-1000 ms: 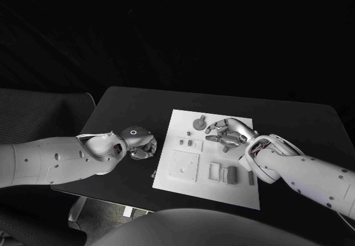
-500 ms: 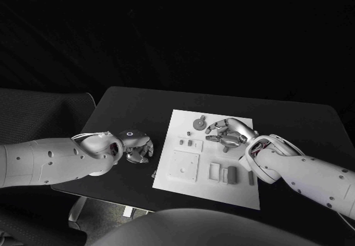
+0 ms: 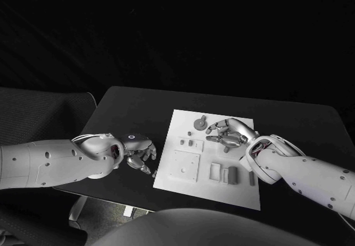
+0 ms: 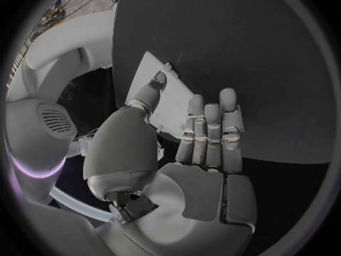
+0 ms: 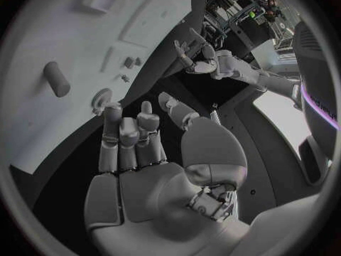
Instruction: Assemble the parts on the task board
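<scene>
Task board (image 3: 244, 197) lies in the middle of the black counter (image 3: 133, 110), and most of your work on it looks undone. Several small parts lie loose on the plate: a round disc-like part (image 3: 199, 123) near the far edge, a couple of long bars (image 3: 231, 175) toward the near side, and a square block (image 3: 183, 165) beside them. Whether any of these already sits in its final seat, you cannot tell from these views.

Your right hand (image 3: 231, 133) hovers over the far part of the board, just beside the disc, fingers (image 5: 117, 131) spread and slightly curled, holding nothing. Your left hand (image 3: 138, 151) is over the counter just off the board's left edge, fingers (image 4: 209, 125) bent and held together, thumb reaching toward the board's corner; it too is empty.

Judging by this, you are early on: no part is in hand yet, and picking and fitting are all left.
</scene>
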